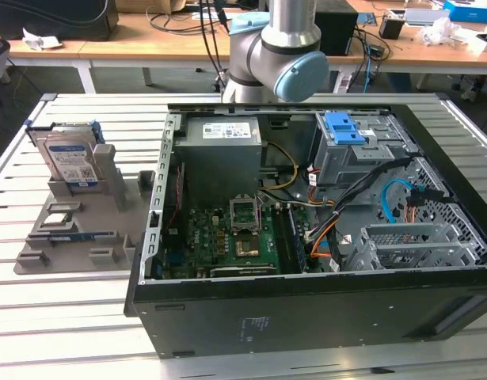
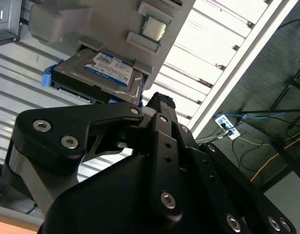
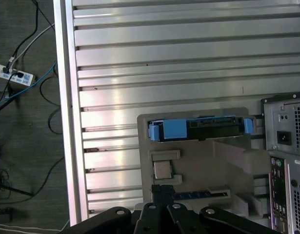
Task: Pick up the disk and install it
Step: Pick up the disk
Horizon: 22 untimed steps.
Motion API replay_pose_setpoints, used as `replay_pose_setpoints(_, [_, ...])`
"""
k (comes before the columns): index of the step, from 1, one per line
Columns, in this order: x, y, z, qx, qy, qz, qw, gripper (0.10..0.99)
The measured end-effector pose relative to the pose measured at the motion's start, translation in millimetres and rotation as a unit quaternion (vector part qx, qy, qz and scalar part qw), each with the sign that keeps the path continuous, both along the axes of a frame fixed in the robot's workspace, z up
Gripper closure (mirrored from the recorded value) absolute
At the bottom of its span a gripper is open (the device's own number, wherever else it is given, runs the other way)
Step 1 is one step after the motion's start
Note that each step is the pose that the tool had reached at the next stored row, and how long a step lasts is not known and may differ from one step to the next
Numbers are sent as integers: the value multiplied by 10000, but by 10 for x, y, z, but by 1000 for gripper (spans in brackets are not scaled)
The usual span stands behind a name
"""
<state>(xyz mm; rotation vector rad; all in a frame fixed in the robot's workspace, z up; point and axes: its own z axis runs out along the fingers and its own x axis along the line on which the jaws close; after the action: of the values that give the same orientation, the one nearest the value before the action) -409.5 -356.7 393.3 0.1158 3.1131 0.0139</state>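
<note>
Disk [image 1: 69, 158] stands on edge in a grey holder [image 1: 77, 233] on the counter [image 1: 61, 324], just beside the computer case [image 1: 306, 317]. The gripper [image 3: 162, 191], pressed together and empty, hangs above the holder, apart from the disk. The disk's top edge runs toward the case.

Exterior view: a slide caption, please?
Disk standing in a grey holder beside the open computer case, robot arm behind.

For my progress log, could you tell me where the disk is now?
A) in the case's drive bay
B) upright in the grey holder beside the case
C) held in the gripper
B: the disk stands on edge in the grey holder on the table, outside the open computer case.
</note>
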Motion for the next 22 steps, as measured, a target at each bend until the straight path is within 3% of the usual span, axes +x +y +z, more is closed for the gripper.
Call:
replay_pose_setpoints(4, [0, 1, 0, 0, 0, 50, 10000, 980])
replay_pose_setpoints(7, [0, 1, 0, 0, 0, 332, 9994, 980])
replay_pose_setpoints(12, [0, 1, 0, 0, 0, 804, 9968, 980])
replay_pose_setpoints(15, [0, 1, 0, 0, 0, 1232, 9924, 980])
replay_pose_setpoints(19, [0, 1, 0, 0, 0, 1483, 9889, 980])
replay_pose_setpoints(22, [0, 1, 0, 0, 0, 1760, 9844, 980])
